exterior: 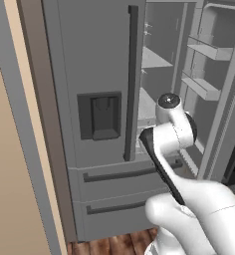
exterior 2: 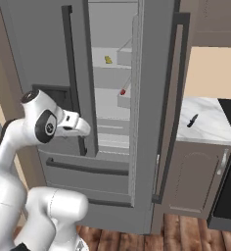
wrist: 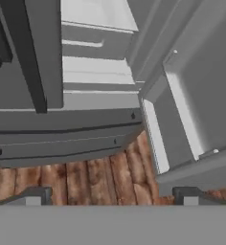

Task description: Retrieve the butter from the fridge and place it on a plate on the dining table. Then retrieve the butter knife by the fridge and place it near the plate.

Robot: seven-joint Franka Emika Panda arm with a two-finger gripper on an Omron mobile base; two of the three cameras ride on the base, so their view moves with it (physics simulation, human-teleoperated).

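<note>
The fridge stands with its left door shut and its right door swung open. On an upper inner shelf lies the butter, a tiny yellow stick. The butter knife rests dark on the marble counter right of the fridge. My gripper is open and holds nothing. It hovers low before the open side and looks down at the lower drawers and the wooden floor. The butter sits well above and beyond it. The plate and the dining table are out of view.
A small red round item sits on a lower fridge shelf. The open door's bins jut out on the right. A dark oven stands past the counter cabinet. A wall bounds the fridge's left side.
</note>
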